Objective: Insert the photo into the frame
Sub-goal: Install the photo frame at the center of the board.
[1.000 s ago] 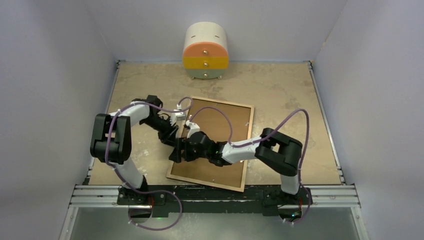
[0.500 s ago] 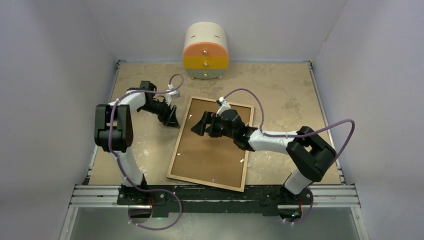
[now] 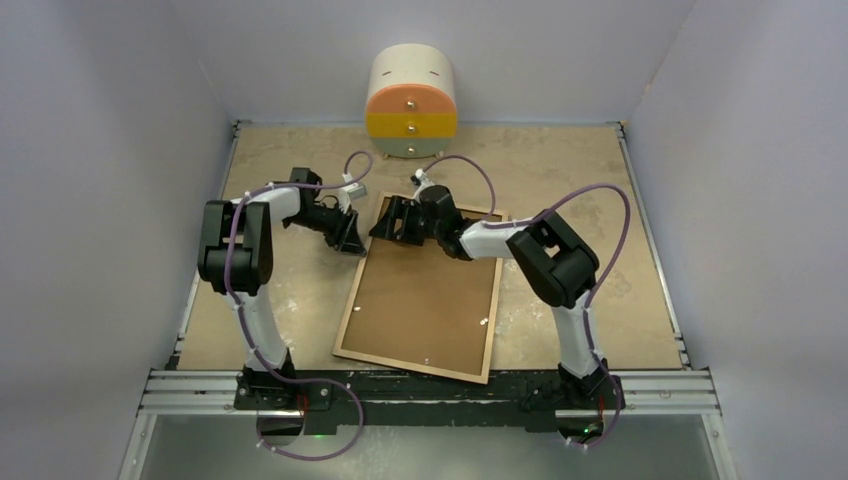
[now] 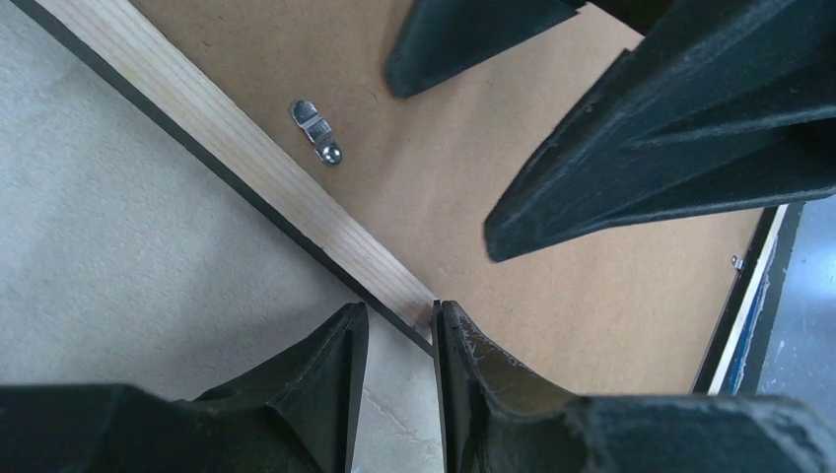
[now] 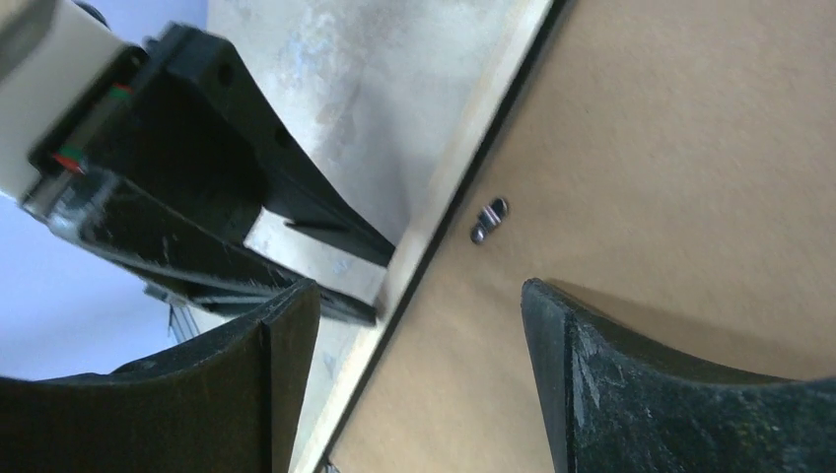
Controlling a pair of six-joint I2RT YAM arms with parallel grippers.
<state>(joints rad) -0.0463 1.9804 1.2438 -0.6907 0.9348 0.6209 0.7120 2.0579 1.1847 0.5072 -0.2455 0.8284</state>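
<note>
Reaching low over the mottled beige worktop (image 3: 280, 310), the left arm holds the left jaws (image 3: 349, 242) almost closed and empty, tips at the left edge of the frame (image 3: 412, 366). It lies back-up: pale wood rim, thin black edge, flat brown backing board (image 3: 420, 300), small metal tab (image 4: 317, 131). The right arm stretches across to that edge, the right jaws (image 5: 419, 296) spread wide over the rim, gripping nothing.

Even overhead light, soft shadows (wrist cams blurry).
</note>
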